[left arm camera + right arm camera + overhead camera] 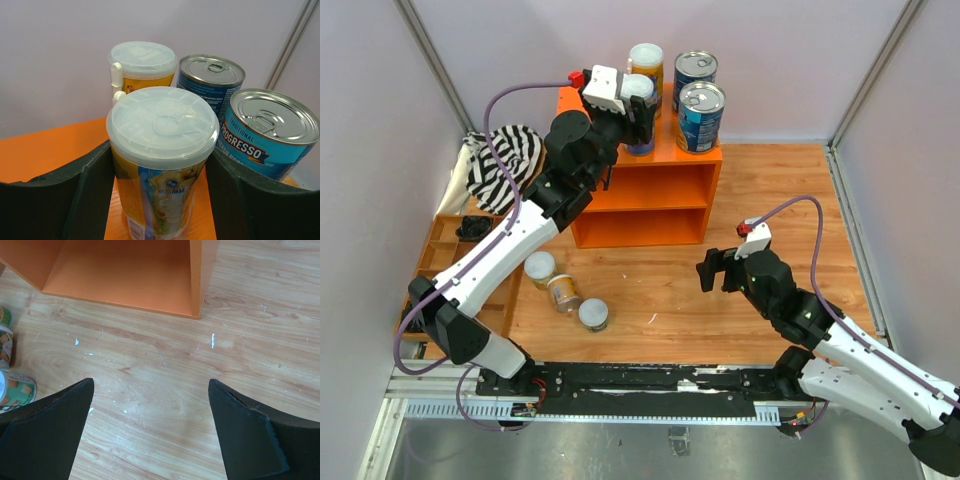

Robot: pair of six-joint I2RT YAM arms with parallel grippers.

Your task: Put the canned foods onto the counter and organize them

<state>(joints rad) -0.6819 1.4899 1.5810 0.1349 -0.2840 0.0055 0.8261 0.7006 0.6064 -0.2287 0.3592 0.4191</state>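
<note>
Lilac-grey walls close in a wood-grain worktop [780, 190]. Up on the flat top of the bright orange box-shaped counter [650, 205], the left claw [640, 120] has its black fingers [75, 200] pressed against both sides of a tall slim can [162, 135] with a translucent white lid and a colourful label. The can stands upright on the orange surface. Just behind it stands a second tall can [142, 62] with a yellow label and the same kind of lid. To the right are a near blue can [270, 130], wide with a silver pull-tab top, and a far blue can [210, 80] behind it.

The right claw [717, 270] hangs over bare worktop in front of the counter, fingers spread wide with nothing between them. Three small cans with green or brownish labels and white lids [563, 292] sit on the worktop near the left arm, below the counter's left corner. A low brown tray [445, 245] and a striped cloth [505, 165] lie at the far left.
</note>
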